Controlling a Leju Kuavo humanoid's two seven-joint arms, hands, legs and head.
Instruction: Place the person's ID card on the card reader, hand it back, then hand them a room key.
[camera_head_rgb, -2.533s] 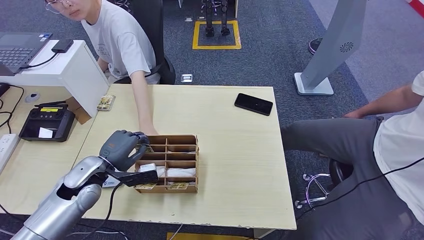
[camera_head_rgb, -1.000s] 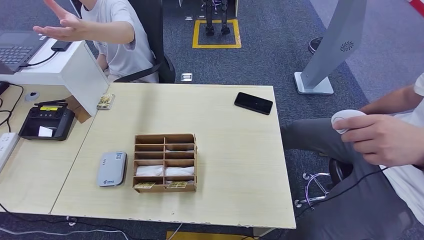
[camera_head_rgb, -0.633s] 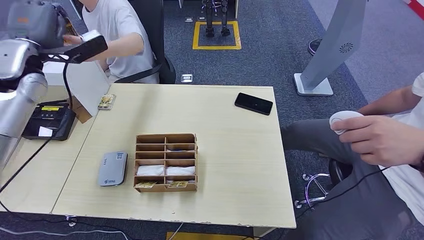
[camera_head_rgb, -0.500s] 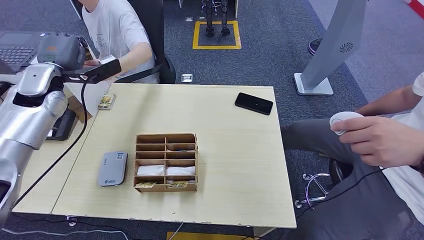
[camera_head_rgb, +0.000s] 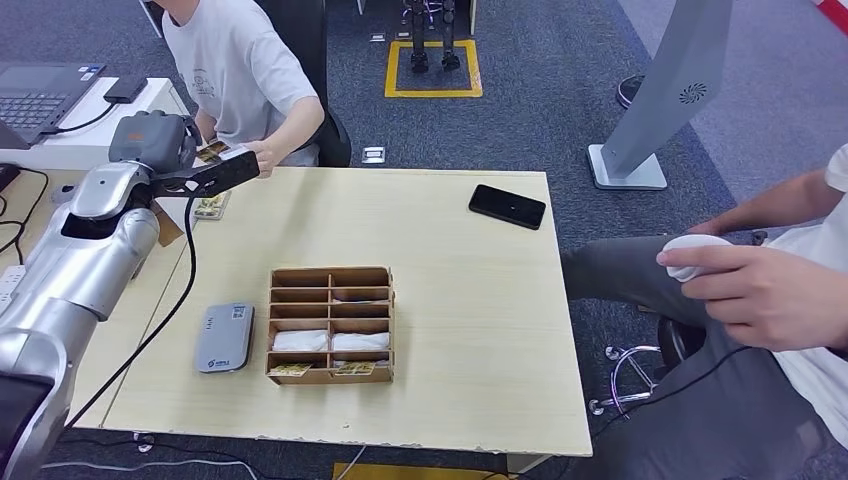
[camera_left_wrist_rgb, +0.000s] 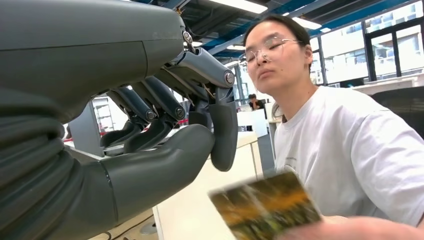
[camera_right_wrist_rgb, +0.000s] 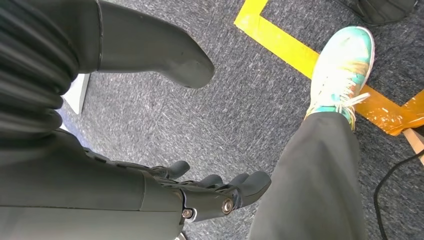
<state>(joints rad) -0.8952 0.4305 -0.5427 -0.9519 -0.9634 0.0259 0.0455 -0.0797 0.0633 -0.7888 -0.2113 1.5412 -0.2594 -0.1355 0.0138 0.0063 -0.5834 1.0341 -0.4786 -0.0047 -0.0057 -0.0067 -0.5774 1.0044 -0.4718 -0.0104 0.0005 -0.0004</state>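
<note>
The left arm has dropped lower than it was half a second ago, and the left hand now hangs at the far left corner of the table, level with the seated person in the white shirt. In the left wrist view its thumb and dark fingers curl toward each other with nothing between them: the left hand is released. The card, yellow-green and blurred, sits in the person's own fingers just beside the robot's hand; in the head view the card shows near that hand, by the person's hand.

The right hand hangs low over grey carpet with fingers spread and empty, next to a dark trouser leg and a turquoise shoe.

The wooden compartment box stands mid-table; its nearer cells hold white packets and small printed cards, while some farther cells look bare. The grey card reader lies flat just left of the box, nothing on it. A black phone lies toward the far right edge.

At right, a second person's hand holds a white mouse-like device. A white kiosk base stands on the carpet beyond the table.
</note>
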